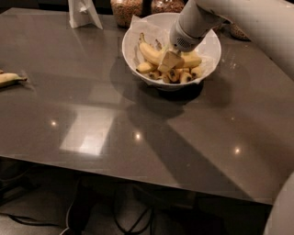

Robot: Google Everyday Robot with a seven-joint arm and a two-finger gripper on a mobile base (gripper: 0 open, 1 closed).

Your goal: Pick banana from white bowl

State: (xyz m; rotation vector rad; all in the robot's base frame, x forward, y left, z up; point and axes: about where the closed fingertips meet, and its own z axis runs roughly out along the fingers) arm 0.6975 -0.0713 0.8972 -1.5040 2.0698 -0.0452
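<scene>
The white bowl (209, 48) with crinkled paper lining stands at the back middle of the dark table. In it lies the long curved yellow banana (150, 53), its stem pointing up and left, above several shorter bananas with dark tips (180, 75). My gripper (168, 62) reaches down into the bowl from the upper right. It sits on the middle of the long banana and hides part of it. The white arm covers the bowl's far right rim.
A small pale banana (10, 79) lies at the table's left edge. A white stand (83, 13) and glass jars of grain (126, 9) stand behind the bowl. Another jar (239, 31) is at the right, behind the arm. The table's front edge runs across the lower view.
</scene>
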